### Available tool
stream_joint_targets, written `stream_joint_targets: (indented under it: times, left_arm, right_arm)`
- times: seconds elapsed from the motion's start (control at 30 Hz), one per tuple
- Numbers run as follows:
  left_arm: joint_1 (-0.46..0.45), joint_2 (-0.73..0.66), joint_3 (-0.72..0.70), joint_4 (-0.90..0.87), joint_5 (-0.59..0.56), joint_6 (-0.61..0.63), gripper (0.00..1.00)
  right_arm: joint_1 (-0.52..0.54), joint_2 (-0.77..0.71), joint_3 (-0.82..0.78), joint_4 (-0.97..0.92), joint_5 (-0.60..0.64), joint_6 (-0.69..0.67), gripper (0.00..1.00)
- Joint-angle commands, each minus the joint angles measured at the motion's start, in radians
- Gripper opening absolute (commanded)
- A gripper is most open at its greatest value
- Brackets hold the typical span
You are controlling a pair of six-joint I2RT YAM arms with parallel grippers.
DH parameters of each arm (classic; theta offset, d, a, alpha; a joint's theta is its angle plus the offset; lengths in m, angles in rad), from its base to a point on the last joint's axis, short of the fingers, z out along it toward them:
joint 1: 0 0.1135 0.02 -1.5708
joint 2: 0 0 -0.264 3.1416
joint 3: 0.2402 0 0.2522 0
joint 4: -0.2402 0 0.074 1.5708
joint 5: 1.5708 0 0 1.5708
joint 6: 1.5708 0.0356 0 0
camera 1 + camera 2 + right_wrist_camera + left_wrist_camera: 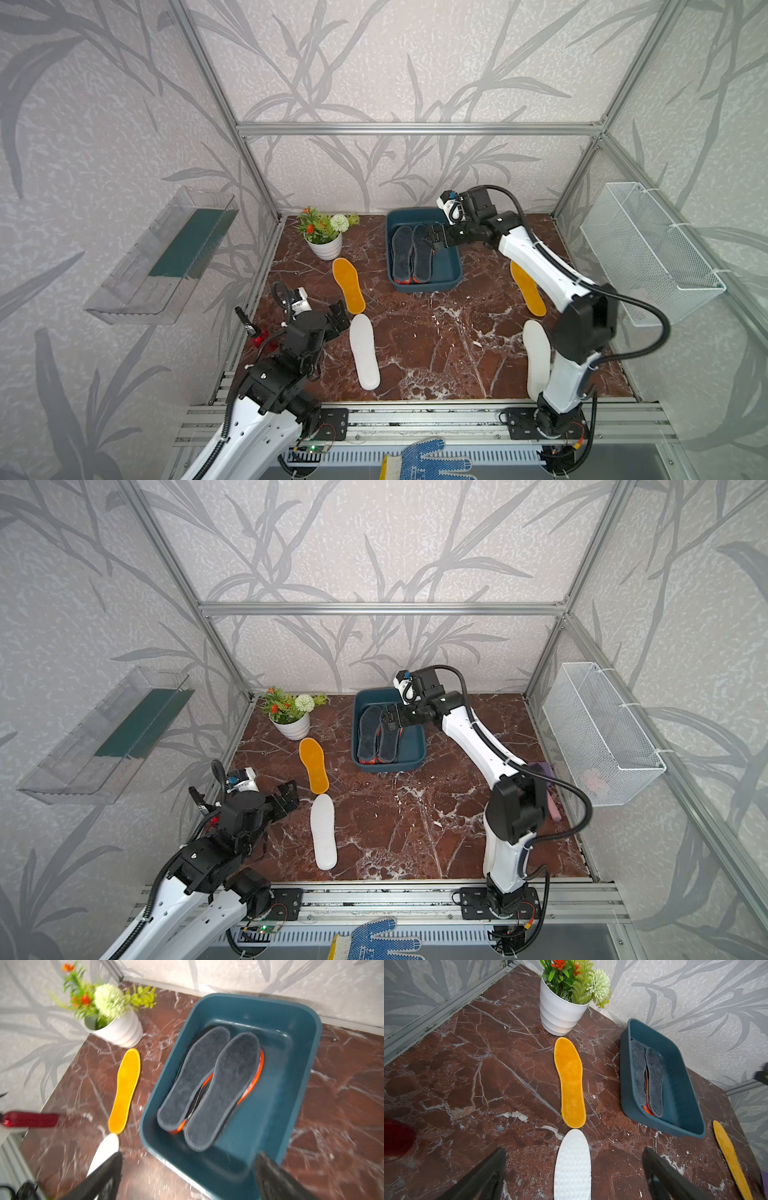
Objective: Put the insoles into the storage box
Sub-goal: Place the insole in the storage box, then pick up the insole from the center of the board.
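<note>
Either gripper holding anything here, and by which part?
Nothing is held. The right gripper is open over the storage box, nothing between its jaws; the grey insoles lie in the box. The left gripper is open and empty beside the white insole.

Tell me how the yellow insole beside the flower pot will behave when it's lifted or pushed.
The yellow insole beside the flower pot looks thin and flat, so it will probably droop if pinched at one end. Its plush face and stitched edge suggest it is not slippery. Lying flush on the marble tabletop, it should slide, not roll, when pushed.
</note>
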Motion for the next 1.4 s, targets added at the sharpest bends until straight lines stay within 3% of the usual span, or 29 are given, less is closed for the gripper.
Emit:
stream_joint_targets:
  times: [0.0,0.13,0.33,0.47,0.63,0.8,0.93,1.07,1.37]
  left_arm:
    - [0.003,0.010,-0.020,0.026,-0.026,-0.020,0.99]
    - [0.006,0.039,-0.036,0.044,-0.017,-0.025,0.99]
    - [0.008,0.077,-0.051,0.043,0.006,-0.035,0.99]
    - [0.007,0.083,-0.044,-0.005,0.035,-0.061,0.97]
    - [0.007,0.121,-0.045,-0.088,0.124,-0.135,0.87]
    - [0.006,0.146,-0.076,-0.153,0.185,-0.226,0.68]
    - [0.006,0.157,-0.137,-0.112,0.296,-0.236,0.43]
    - [0.007,0.145,-0.187,-0.100,0.368,-0.300,0.38]
    - [0.005,0.182,-0.243,-0.017,0.446,-0.322,0.38]
  right_arm:
    - [-0.011,-0.216,-0.282,0.219,0.068,0.023,0.99]
    - [-0.004,-0.483,-0.640,0.326,0.132,0.088,0.99]
    - [-0.002,-0.693,-0.871,0.294,0.245,0.171,0.99]
    - [-0.003,-0.715,-0.891,0.294,0.260,0.201,0.99]
    - [-0.002,-0.641,-0.838,0.281,0.232,0.208,0.99]
    - [-0.002,-0.592,-0.809,0.278,0.203,0.200,0.99]
    - [-0.002,-0.581,-0.816,0.288,0.202,0.198,0.99]
    - [-0.002,-0.573,-0.823,0.290,0.203,0.200,0.99]
    - [-0.002,-0.550,-0.825,0.295,0.193,0.202,0.99]
